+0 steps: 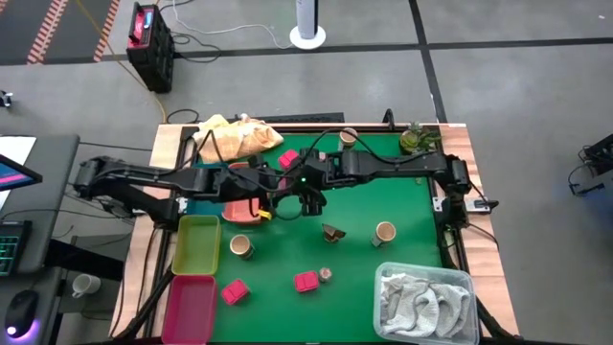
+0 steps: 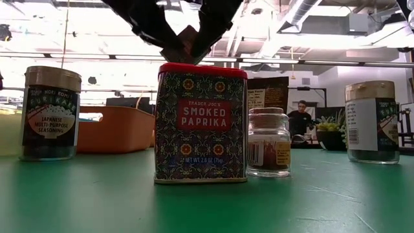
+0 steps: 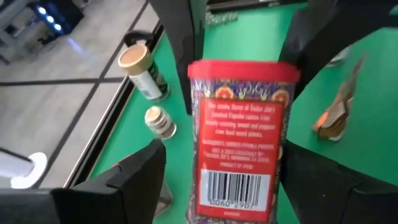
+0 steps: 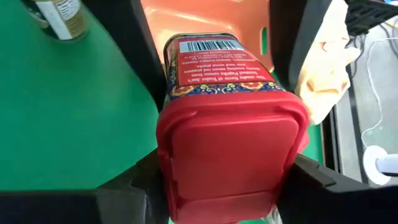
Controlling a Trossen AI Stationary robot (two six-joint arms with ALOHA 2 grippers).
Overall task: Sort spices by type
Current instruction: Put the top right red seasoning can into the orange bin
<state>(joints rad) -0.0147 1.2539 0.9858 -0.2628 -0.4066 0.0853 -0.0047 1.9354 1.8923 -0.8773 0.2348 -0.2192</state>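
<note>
A red-lidded paprika tin (image 4: pixel 217 93) hangs between both grippers above the green mat, beside the salmon tray (image 1: pixel 237 211). My right gripper (image 4: pixel 227 165) is shut on its lid end. My left gripper (image 3: pixel 224 149) stands open around the barcode end (image 3: pixel 239 186), with green mat showing between one finger and the tin. On the mat stand another paprika tin (image 2: pixel 200 123) with a small clear jar (image 2: pixel 268 142) beside it, a further pink tin (image 1: pixel 234 291), tan-capped cups (image 1: pixel 241 246) (image 1: pixel 385 233) (image 1: pixel 348 137) and a dark wedge (image 1: pixel 332 233). My right gripper pinches the tin's red lid (image 4: pixel 230 155) between its two fingers, one on each side wall of the lid. The fingers lie along the tin, coming from the table's right side. The tin is lifted clear, its bottom pointing away toward the salmon tray.
A lime tray (image 1: pixel 196 244) and a magenta tray (image 1: pixel 192 302) lie along the left edge. A yellow cloth (image 1: pixel 235 139) sits at the far left. A clear bin with a white-grey cloth (image 1: pixel 426 297) fills the near right corner. A small plant (image 1: pixel 412 139) stands at the far right.
</note>
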